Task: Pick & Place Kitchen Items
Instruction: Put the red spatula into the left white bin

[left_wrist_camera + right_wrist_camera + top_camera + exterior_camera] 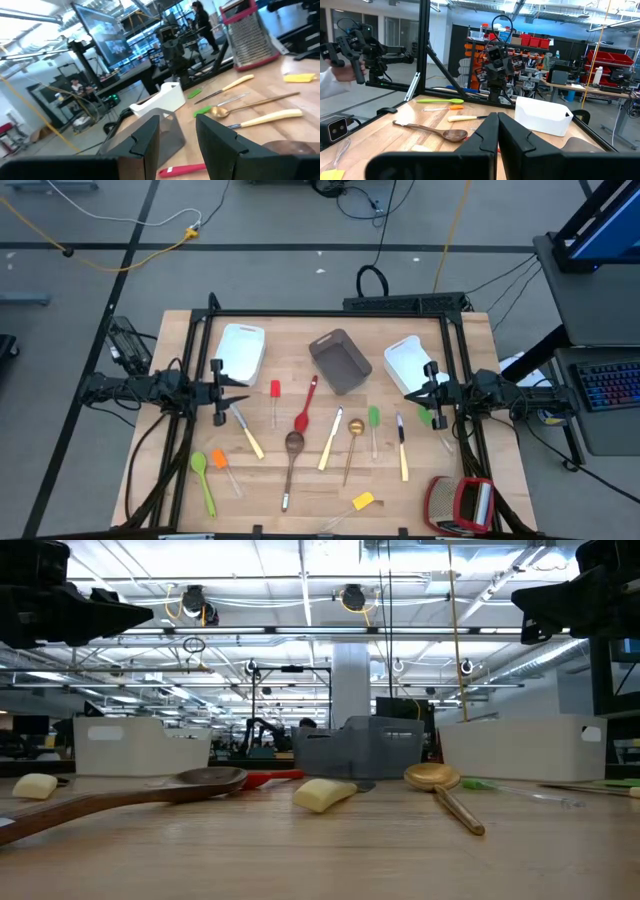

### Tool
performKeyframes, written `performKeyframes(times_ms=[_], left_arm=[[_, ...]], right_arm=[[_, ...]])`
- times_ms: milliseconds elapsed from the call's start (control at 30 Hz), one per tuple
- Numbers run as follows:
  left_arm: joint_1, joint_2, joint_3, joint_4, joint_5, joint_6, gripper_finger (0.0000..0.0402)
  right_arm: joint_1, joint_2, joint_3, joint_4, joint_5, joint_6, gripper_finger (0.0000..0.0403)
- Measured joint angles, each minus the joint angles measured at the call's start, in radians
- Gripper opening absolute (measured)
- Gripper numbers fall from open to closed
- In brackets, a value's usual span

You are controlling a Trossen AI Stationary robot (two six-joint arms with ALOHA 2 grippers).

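Note:
Several slim utensils lie flat on the wooden table: red spoon (304, 416), small red spatula (275, 391), brown wooden spoon (292, 446), gold spoon (353, 432), pale-handled knives (330, 440) (246, 432), green spoon (201, 471), orange spatula (220, 460), small green spoon (373, 418), yellow piece (362, 501). My left gripper (224, 392) (177, 140) hovers open above the table's left part, near the knife tip. My right gripper (424, 393) (497, 131) hovers shut above the right part, beside the white bin. Neither touches anything.
A white bin (240, 350) stands at far left, a grey bin (340, 361) in the middle, and another white bin (408, 364) at far right. A red-and-silver grater (460, 503) lies at the near right corner. A black frame rims the table. A person's hand (335, 75) shows beyond the table.

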Motion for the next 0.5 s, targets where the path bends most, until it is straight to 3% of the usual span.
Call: performKeyframes(times_ms=[500], left_arm=[[0.000, 0.000, 0.000, 0.022, 0.007, -0.207, 0.0131]], right_arm=[[0.000, 0.000, 0.000, 0.000, 0.000, 0.000, 0.0004]])
